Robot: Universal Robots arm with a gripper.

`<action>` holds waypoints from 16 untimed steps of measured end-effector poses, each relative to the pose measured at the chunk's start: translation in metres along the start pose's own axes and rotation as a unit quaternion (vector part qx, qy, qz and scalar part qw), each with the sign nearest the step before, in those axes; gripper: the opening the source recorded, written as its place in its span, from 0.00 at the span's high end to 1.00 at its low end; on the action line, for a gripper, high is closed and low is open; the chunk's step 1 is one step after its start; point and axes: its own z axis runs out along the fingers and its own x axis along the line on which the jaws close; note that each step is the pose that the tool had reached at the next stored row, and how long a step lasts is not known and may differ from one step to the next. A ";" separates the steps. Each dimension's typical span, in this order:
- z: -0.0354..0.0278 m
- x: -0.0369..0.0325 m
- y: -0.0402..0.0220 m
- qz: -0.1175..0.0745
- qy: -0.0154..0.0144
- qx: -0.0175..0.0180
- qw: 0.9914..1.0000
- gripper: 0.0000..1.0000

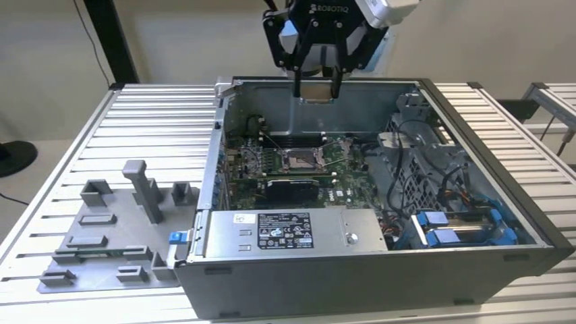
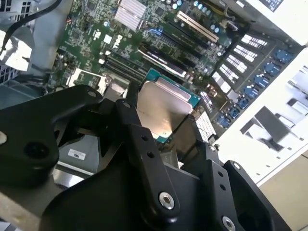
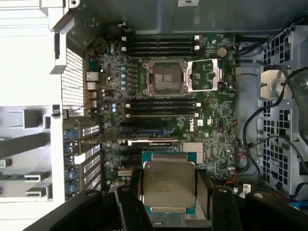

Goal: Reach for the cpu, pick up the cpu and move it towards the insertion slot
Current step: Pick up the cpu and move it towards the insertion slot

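My gripper [image 1: 316,93] hangs above the back of the open computer case, shut on the cpu [image 1: 316,97]. The cpu is a flat square chip with a silvery top and a greenish rim, clamped between the black fingers in both wrist views [image 3: 168,185] [image 2: 163,108]. The insertion slot [image 1: 298,158] is a silver-framed square socket with a dark centre on the green board, lower and nearer the camera than the gripper. In the first wrist view the slot [image 3: 166,77] lies open with its metal lid [image 3: 204,75] folded to one side.
The grey computer case [image 1: 378,270] has upright walls around the board. A power supply box [image 1: 283,233] and cables [image 1: 405,175] sit inside it. A grey plastic fixture plate [image 1: 112,229] with upright posts lies on the slatted table on the exterior view's left.
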 end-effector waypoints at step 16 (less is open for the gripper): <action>0.0045 -0.0010 0.0677 0.000 0.000 0.000 1.000 1.00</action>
